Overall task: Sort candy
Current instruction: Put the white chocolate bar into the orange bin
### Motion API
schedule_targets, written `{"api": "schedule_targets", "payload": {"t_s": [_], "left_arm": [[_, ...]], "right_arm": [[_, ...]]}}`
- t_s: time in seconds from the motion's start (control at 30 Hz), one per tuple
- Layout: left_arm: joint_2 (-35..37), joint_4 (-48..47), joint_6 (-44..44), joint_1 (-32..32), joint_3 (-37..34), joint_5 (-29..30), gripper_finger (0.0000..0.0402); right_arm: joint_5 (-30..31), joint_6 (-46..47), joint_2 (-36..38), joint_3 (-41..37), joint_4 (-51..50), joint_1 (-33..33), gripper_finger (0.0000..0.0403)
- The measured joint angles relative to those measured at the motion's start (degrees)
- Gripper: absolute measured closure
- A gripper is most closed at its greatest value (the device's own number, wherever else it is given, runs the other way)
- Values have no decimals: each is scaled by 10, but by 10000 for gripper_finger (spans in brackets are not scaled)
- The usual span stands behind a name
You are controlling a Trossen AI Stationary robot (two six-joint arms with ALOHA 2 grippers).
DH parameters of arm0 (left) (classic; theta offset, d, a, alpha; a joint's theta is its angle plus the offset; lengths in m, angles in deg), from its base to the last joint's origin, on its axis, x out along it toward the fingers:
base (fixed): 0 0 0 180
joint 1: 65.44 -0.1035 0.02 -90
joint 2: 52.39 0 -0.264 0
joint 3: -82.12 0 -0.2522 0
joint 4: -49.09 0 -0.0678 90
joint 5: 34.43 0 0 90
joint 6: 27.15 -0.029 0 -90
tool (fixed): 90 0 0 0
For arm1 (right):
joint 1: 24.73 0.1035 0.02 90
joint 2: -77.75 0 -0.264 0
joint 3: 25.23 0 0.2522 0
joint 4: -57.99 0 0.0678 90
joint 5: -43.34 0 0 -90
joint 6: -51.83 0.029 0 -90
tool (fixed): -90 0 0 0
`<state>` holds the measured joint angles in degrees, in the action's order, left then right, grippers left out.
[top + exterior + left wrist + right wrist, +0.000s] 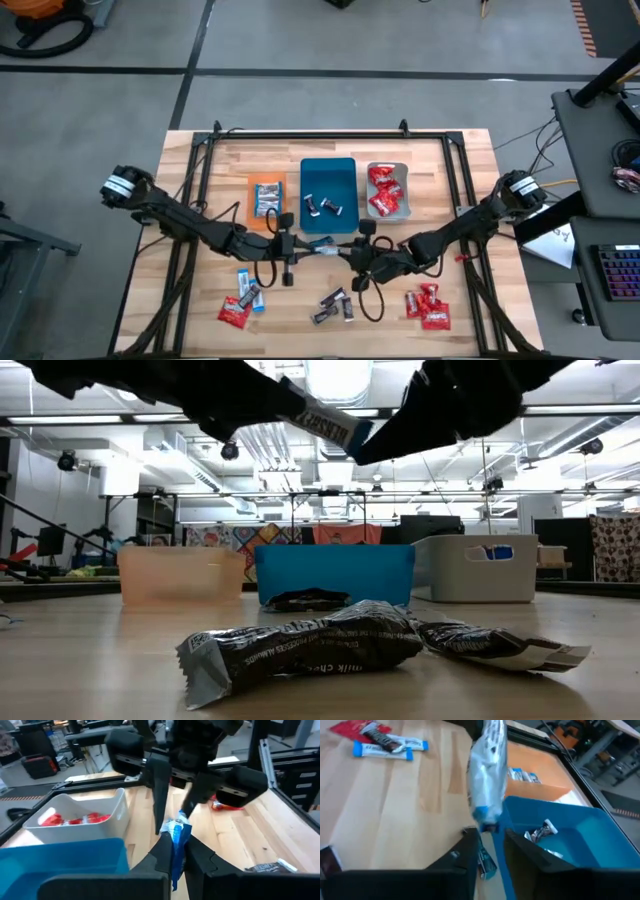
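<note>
Crinkled blue-and-white candy (176,831) pinched by left gripper (175,856); right gripper (487,840) fingers parted

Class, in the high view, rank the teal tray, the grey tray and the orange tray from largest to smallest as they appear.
1. Teal tray, clearly the largest.
2. Grey tray.
3. Orange tray.
The grey and orange trays look close in size, and a gripper crosses the orange tray's near edge, so their order is unsure.
</note>
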<state>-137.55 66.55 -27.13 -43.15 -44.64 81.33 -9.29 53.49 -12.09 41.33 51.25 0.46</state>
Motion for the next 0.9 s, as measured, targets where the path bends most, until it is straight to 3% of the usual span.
{"api": "schedule_targets", "payload": {"t_s": [0.13, 0.2, 0.37, 0.5, 0.6, 0.7, 0.83, 0.9], "left_arm": [[42, -60, -3, -2, 1, 24, 400], [74, -142, 3, -4, 8, 48, 401], [142, -448, 89, -25, 69, 119, 399], [160, -748, 180, -66, 130, 121, 398], [161, -881, 203, -108, 164, 119, 397], [160, -907, 176, -164, 171, 71, 397], [152, -863, 105, -233, 157, -15, 396], [144, -868, 88, -253, 152, -26, 396]], "right_arm": [[4, 18, 1, 0, 1, -12, 276], [5, 33, 1, 0, 1, -20, 257], [6, 64, 1, 0, -1, -37, 225], [7, 74, 1, 0, 0, -42, 213], [7, 75, 1, 1, 4, -42, 211], [7, 78, 1, 1, 4, -42, 211], [6, 78, 1, 1, 5, -42, 211], [3, 78, 1, 1, 5, -42, 211]]}}
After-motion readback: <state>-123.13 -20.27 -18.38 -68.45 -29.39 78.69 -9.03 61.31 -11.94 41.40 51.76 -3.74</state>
